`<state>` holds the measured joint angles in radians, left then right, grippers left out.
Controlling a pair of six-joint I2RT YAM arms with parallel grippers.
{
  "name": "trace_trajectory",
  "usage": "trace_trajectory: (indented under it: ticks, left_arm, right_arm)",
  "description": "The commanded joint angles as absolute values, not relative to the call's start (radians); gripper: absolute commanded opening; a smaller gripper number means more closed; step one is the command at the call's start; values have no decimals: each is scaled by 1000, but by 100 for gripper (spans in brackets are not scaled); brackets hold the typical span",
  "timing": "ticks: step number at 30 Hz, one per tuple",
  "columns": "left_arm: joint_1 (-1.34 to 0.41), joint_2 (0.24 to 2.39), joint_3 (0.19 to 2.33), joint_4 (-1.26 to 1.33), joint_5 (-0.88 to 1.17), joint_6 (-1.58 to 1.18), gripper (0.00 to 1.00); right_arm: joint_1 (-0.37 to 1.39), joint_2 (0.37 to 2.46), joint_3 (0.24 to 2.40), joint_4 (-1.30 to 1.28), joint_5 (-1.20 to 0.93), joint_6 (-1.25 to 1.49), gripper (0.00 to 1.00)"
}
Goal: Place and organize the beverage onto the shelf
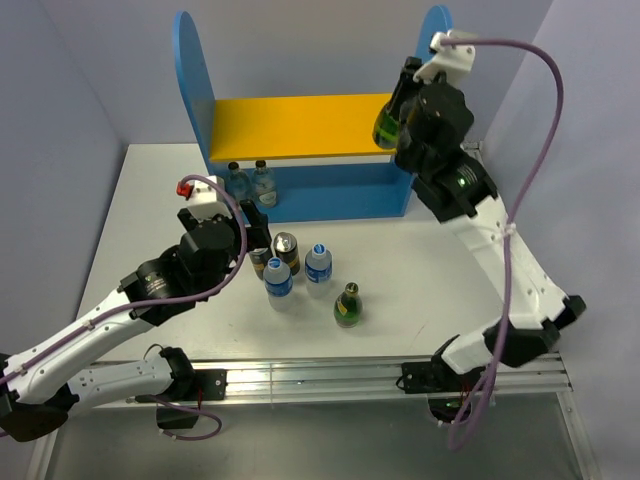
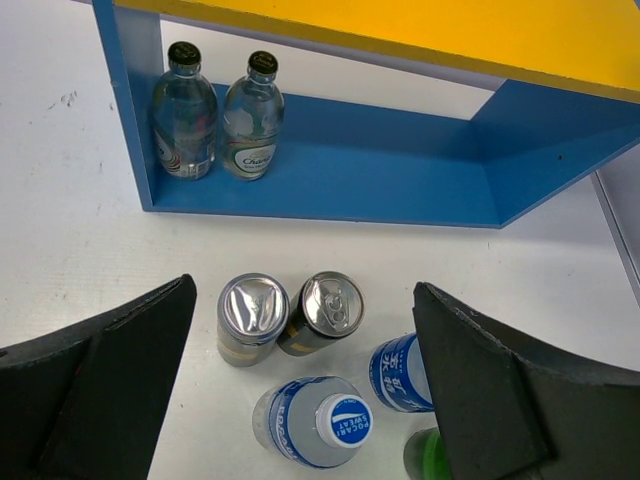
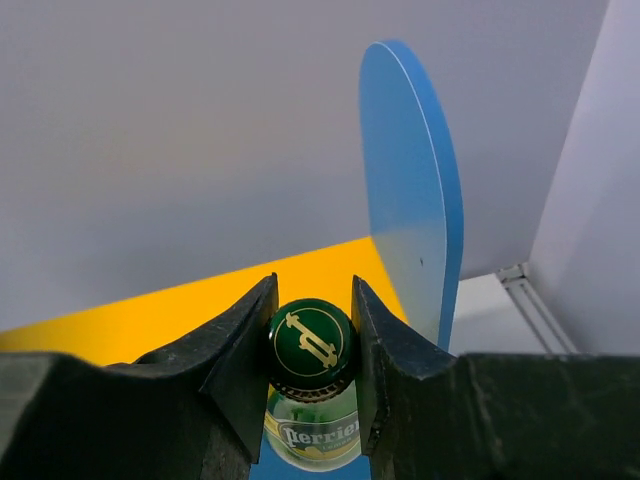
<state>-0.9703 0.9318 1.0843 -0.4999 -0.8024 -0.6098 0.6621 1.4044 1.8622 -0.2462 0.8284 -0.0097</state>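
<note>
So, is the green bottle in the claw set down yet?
Cannot tell: the right gripper clamps the bottle by its cap over the yellow board.

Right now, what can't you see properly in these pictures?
- Right wrist view: the right hand hides the base of the held green bottle; whether it touches the yellow board is unclear.
- Left wrist view: the other green bottle is cut off by the bottom edge and a finger.
- Top view: labels on the cans are too small.

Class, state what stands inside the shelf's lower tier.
Two clear bottles with dark caps, side by side at its left end. In the top view, most of the tier's floor shows below the yellow board.
</note>
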Motion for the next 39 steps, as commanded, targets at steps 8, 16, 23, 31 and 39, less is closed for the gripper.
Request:
trace_trajectory:
  ticks: [8, 16, 23, 31, 39]
  left_arm:
    - [-982, 910, 1085, -497, -804, -604, 97]
    - [-997, 900, 1078, -495, -808, -604, 97]
    - [-1009, 907, 1081, -502, -821, -606, 98]
    - [-1017, 911, 1078, -505, -833, -606, 98]
    - [-1019, 930, 1085, -511, -842, -606, 98]
  right_arm:
    - [477, 1687, 2210, -284, 669, -12, 0]
    - [414, 1809, 2344, -308, 650, -44, 0]
    - [373, 1819, 2244, -249, 655, -20, 0]
    - [356, 1802, 2143, -218, 690, 30, 63]
    - [357, 1717, 2036, -207, 707, 58, 100]
